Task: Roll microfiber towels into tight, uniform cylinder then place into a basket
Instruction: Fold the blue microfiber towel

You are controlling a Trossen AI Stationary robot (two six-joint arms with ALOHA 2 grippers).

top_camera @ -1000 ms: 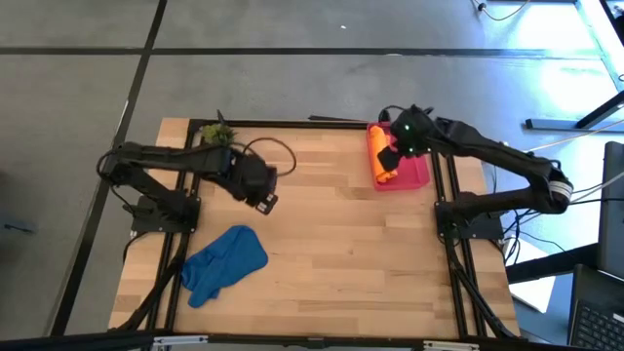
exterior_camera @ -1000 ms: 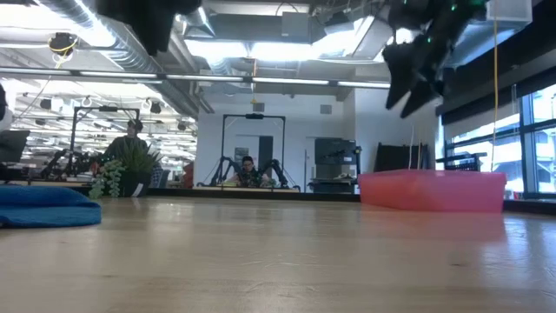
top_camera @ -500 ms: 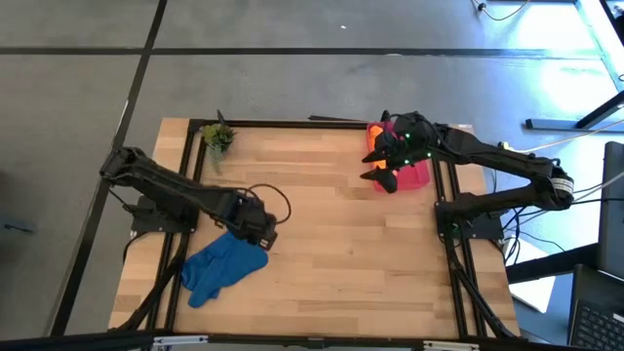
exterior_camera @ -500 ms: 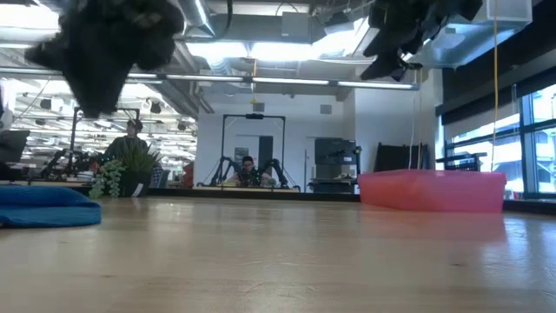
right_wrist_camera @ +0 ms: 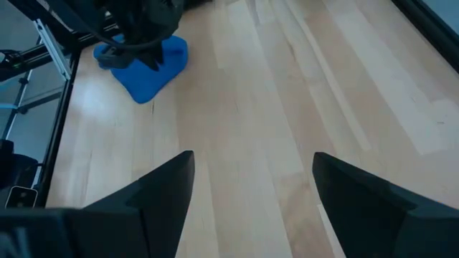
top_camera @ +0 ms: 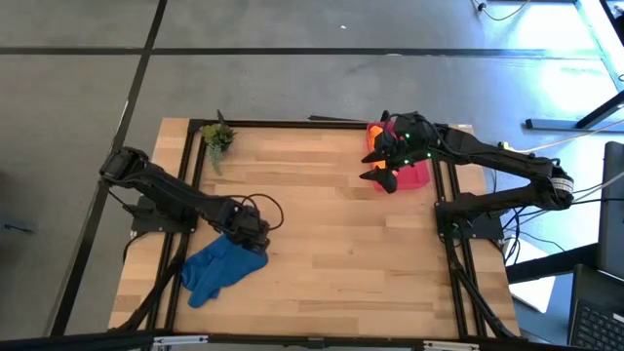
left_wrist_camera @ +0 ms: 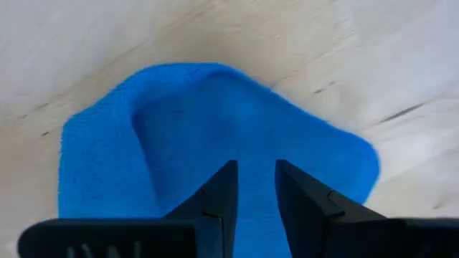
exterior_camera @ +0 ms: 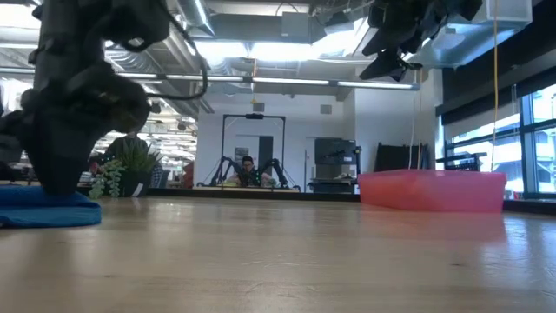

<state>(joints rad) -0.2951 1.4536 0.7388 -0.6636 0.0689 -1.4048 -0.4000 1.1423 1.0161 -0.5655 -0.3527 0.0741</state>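
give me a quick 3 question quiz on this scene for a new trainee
1. True or false: the left gripper is down at the blue towel.
2. Over which thing does the open right gripper hover? A) the potted plant B) the pink basket C) the blue towel
3. Fill in: the potted plant stands near the table's far ____ corner.

Key: 1 true. 2 B. 3 left.

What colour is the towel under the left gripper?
Bright blue; the towel shows best in the left wrist view, under the left gripper.
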